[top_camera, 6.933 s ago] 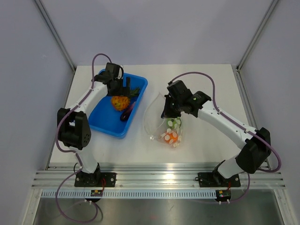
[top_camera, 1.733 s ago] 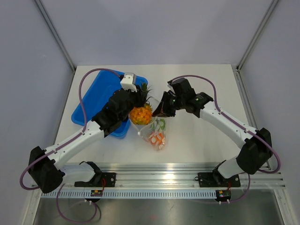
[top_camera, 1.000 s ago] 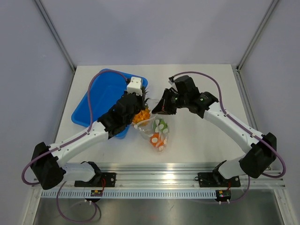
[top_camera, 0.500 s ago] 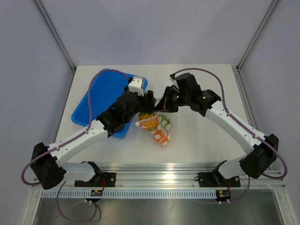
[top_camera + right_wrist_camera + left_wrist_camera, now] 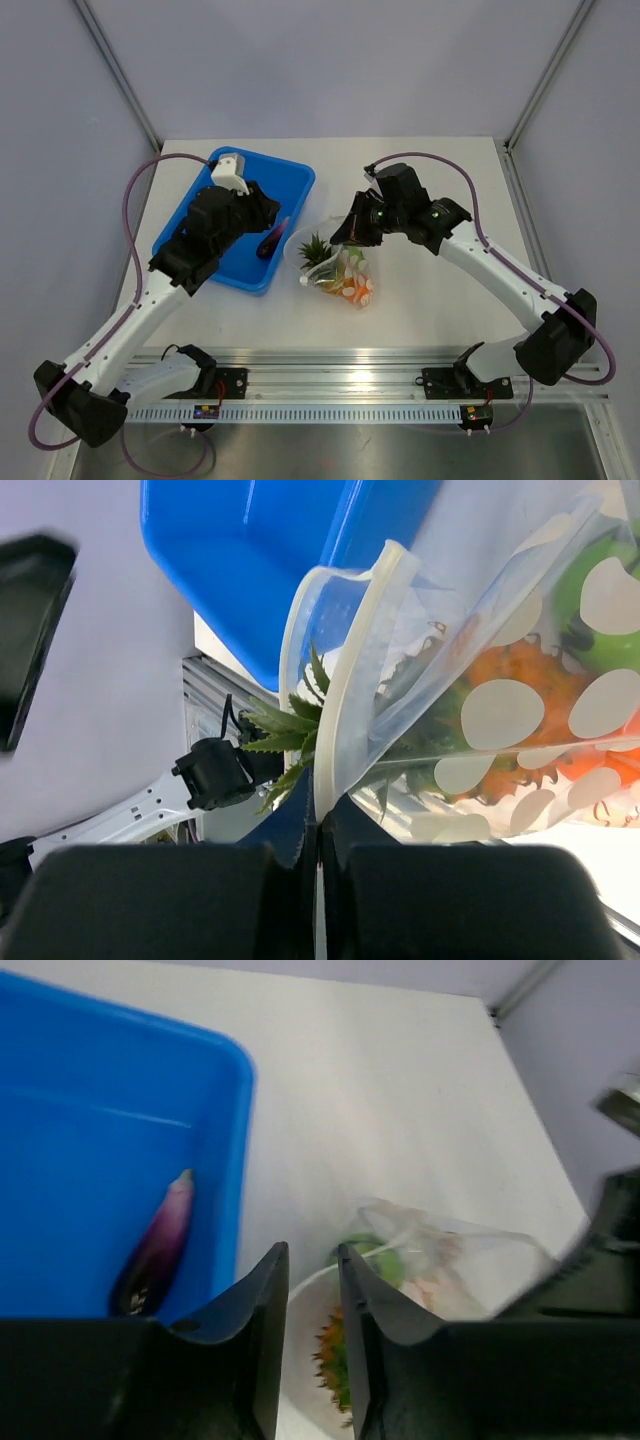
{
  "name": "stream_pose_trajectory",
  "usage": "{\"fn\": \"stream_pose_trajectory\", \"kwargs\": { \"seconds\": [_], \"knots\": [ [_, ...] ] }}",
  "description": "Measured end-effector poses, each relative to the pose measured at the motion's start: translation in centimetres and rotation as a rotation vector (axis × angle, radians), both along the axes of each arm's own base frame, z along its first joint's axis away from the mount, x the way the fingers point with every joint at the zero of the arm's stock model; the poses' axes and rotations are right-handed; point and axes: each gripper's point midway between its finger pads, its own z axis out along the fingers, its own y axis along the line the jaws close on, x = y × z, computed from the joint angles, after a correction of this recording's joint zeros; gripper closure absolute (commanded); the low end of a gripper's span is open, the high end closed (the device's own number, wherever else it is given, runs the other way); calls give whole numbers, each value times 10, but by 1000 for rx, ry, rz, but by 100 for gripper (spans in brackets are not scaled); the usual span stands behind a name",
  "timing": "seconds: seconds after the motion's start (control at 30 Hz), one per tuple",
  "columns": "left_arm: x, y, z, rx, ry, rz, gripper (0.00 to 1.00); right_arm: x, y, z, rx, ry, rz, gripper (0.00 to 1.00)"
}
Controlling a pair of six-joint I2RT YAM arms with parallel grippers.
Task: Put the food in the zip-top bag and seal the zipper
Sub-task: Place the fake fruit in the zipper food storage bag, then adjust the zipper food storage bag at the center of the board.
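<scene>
The zip-top bag [image 5: 338, 272] lies mouth-left on the table, clear with white dots. Inside are the pineapple [image 5: 510, 680], its green leaves [image 5: 315, 250] poking out of the mouth, the green ball [image 5: 600, 575] and the orange ball [image 5: 350, 291]. My right gripper [image 5: 320, 825] is shut on the bag's rim with the zipper strip [image 5: 345, 670], holding the mouth open. The purple eggplant [image 5: 160, 1245] lies in the blue tray [image 5: 90, 1160]. My left gripper [image 5: 312, 1252] hovers over the tray's right edge, jaws narrowly apart with nothing between them.
The blue tray [image 5: 205, 245] sits at the left, tilted, close to the bag's mouth. White table [image 5: 440, 180] stretches behind and right of the bag. A metal rail [image 5: 340, 360] runs along the near edge.
My left gripper released the pineapple into the bag and drew back left over the tray, its jaws narrowing again. The bag settled flatter on the table, still held by my right gripper.
</scene>
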Motion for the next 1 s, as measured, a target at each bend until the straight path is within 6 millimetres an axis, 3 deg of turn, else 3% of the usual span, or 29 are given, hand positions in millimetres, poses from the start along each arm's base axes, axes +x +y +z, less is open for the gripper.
{"fn": "stream_pose_trajectory", "kwargs": {
  "seconds": [0.1,0.13,0.23,0.43,0.5,0.53,0.67,0.83,1.0],
  "knots": [
    [13,28,-32,-20,115,80,36,-3,-3,6,9,-14,-1,100],
    [12,27,-46,-15,163,71,35,-4,-3,7,12,-18,-1,100],
    [3,12,-83,1,304,0,38,-5,-4,11,18,-25,-1,100],
    [-13,-7,-119,3,445,-115,48,-5,-4,9,16,-23,-1,100],
    [-16,-12,-121,-8,461,-143,54,-5,-5,8,14,-21,-1,100],
    [-17,-14,-122,-11,469,-152,67,-6,-5,7,13,-19,-1,100],
    [-21,-17,-124,-22,491,-171,100,-5,-5,6,8,-22,-6,100],
    [-25,-24,-108,-17,499,-216,100,5,-15,-1,-61,-65,-37,100],
    [-31,-64,-45,-31,400,-349,100,29,-41,-10,-206,-87,-106,100]
  ]
}}
